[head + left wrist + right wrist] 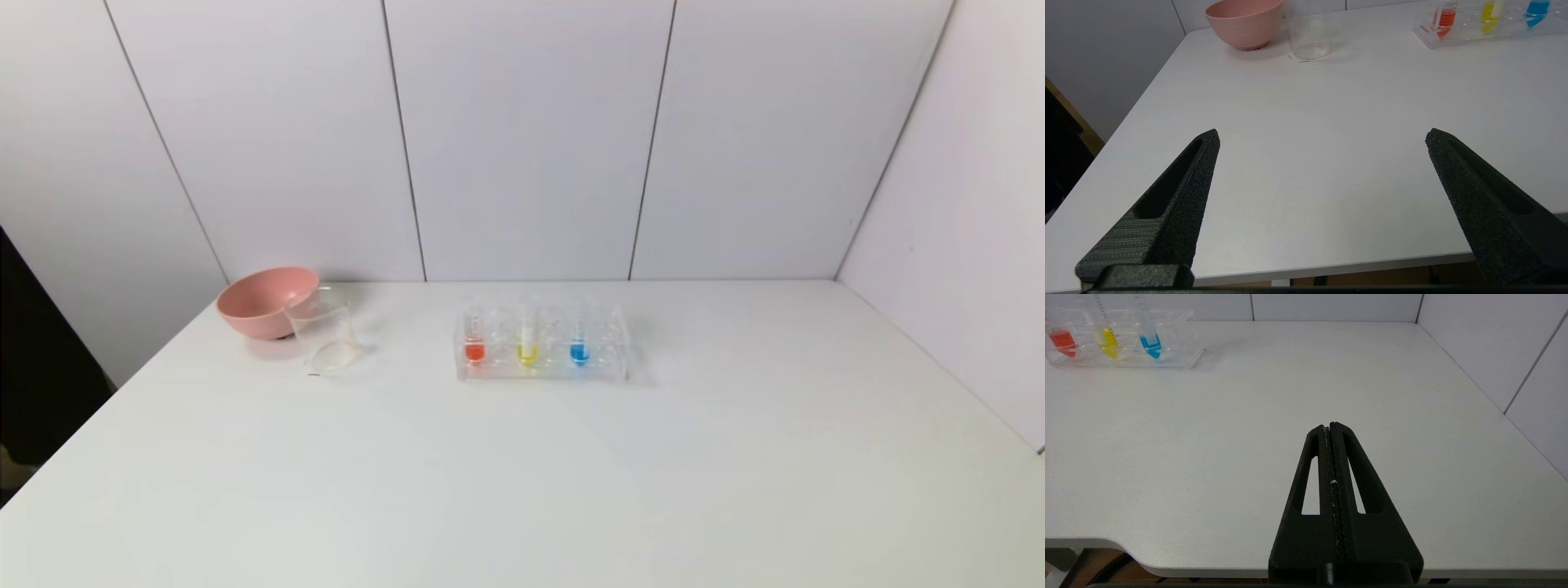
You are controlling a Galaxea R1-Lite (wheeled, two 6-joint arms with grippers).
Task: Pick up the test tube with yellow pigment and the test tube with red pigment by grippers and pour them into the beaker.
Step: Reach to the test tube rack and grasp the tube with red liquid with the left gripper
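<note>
The test tube with red pigment and the test tube with yellow pigment stand upright in a clear rack at mid-table. The empty clear beaker stands to their left. Neither gripper shows in the head view. My left gripper is wide open over the table's near left edge, nothing between its fingers, with the beaker and the red tube far ahead. My right gripper is shut and empty near the table's front right edge, far from the yellow tube.
A pink bowl sits just behind and left of the beaker. A tube with blue liquid stands in the same rack, right of the yellow one. White wall panels close off the back and right side of the white table.
</note>
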